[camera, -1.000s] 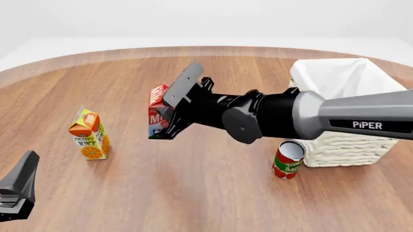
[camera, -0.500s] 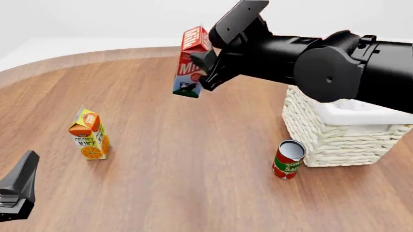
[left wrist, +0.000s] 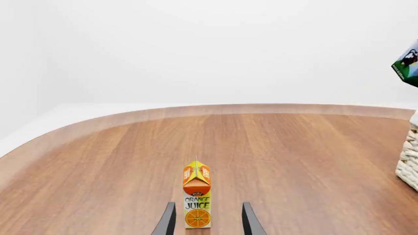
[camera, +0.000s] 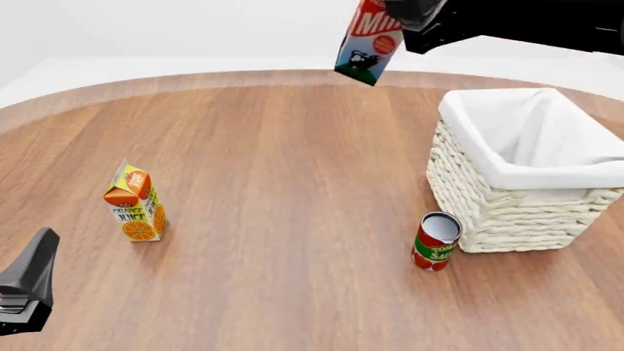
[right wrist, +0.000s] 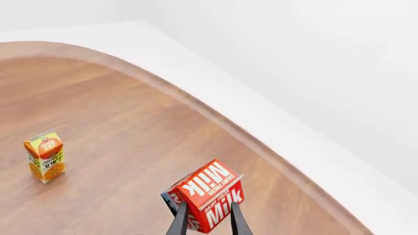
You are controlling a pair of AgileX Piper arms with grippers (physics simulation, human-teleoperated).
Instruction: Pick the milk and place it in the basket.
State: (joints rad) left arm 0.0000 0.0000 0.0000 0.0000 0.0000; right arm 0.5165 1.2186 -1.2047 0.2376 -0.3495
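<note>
Since the earlier frames, my right arm had carried the small red gable-top milk carton with white lettering and a green base (camera: 370,40) further up and across toward the basket side; a second before, it was low over the wooden worktop (camera: 273,183), and half a second before it hung left of where I saw it now. Nothing else on the worktop had shifted.

By my reckoning the pick was done and the carry was about half finished. The carton hung tilted, well clear of the wood, at the top of the front view. It was not yet over the large cream-white woven wicker basket with its white cloth lining (camera: 507,205); it sat up and to the left of the basket's near-left corner. What remained was to bring it over the opening, lower it and let go.

My right claw (right wrist: 204,223) was closed on the milk: in the right wrist view its two dark fingers pinched the carton's side, with the red printed top facing toward the camera.

My left claw (left wrist: 207,220) stood with its fingers apart and nothing between them, low at the near-left of the worktop. It was aimed at the orange-yellow juice carton (camera: 136,202), which stood upright and untouched. A red tomato sauce can (camera: 435,242) stood just beside the basket's front-left corner
</note>
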